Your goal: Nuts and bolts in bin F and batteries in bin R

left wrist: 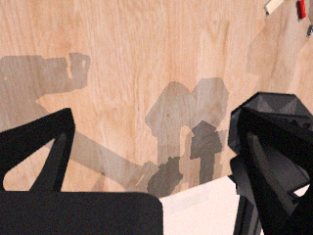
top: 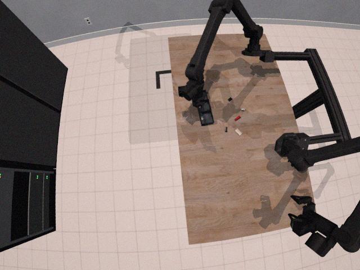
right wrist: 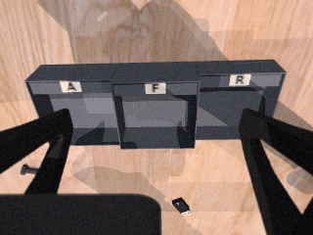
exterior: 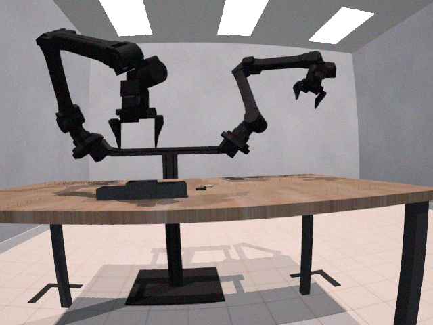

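Three joined dark bins (top: 207, 124) (exterior: 139, 193) stand flat. In the right wrist view they are labelled A (right wrist: 68, 73), F (right wrist: 156, 73) and R (right wrist: 240, 68); I see nothing inside the visible parts. A dark bolt (top: 226, 129) (exterior: 200, 187) (right wrist: 26, 169) lies outside near A. A red bar-shaped piece (top: 237, 118) (left wrist: 301, 9) lies farther out; whether it is a battery is unclear. A small grey-white piece (top: 242, 109) (left wrist: 310, 30) is beside it. My right gripper (exterior: 138, 145) (right wrist: 156, 117) is open and empty, high above the bins. My left gripper (top: 290, 205) (exterior: 306, 103) (left wrist: 156, 117) is open and empty, high up.
A black USB stick (top: 230, 99) (right wrist: 181, 206) lies outside the bins, on the F and R side. A cream block (top: 238, 131) (left wrist: 274, 6) lies near the bolt. The right arm partly hides the bins in the top view. The left arm is over the table's far end from them.
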### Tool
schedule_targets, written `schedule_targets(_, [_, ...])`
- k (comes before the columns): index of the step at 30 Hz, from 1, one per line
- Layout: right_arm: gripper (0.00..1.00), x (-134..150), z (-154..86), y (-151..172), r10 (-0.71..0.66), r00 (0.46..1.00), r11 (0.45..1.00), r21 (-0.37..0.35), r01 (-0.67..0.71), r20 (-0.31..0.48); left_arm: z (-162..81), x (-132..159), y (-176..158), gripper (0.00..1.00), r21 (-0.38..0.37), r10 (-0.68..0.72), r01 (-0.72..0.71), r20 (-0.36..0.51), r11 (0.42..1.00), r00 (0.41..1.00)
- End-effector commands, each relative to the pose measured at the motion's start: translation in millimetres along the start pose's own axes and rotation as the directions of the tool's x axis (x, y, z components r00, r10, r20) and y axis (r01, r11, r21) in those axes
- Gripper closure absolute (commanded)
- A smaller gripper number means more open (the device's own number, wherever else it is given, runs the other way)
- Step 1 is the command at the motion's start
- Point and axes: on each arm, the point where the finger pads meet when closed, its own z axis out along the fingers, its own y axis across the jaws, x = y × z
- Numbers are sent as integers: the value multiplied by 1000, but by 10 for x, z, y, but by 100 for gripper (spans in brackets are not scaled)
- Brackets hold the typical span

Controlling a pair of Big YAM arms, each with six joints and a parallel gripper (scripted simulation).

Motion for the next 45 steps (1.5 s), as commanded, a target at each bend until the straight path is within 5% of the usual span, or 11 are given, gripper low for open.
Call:
schedule_targets(1, [0, -41, -114, 204, -48, 999, 999, 2, 48, 21, -232, -48, 89, 0, -44, -8, 10, 40, 999, 999])
schedule_targets(5, [0, 133, -15, 125, -67, 998, 997, 23, 67, -6, -232, -48, 89, 0, -44, -8, 10, 40, 999, 999])
schedule_targets(6, [0, -62, -101, 84, -17, 1000, 1000, -5, 17, 15, -232, -48, 89, 0, -44, -8, 10, 40, 999, 999])
schedule_targets(13, [0, -196, -91, 47, -2, 1000, 1000, -16, 3, 16, -232, -48, 89, 0, -44, -8, 10, 40, 999, 999])
schedule_targets(45, [0, -68, -100, 72, -17, 1000, 1000, -5, 17, 15, -232, -48, 89, 0, -44, -8, 10, 40, 999, 999])
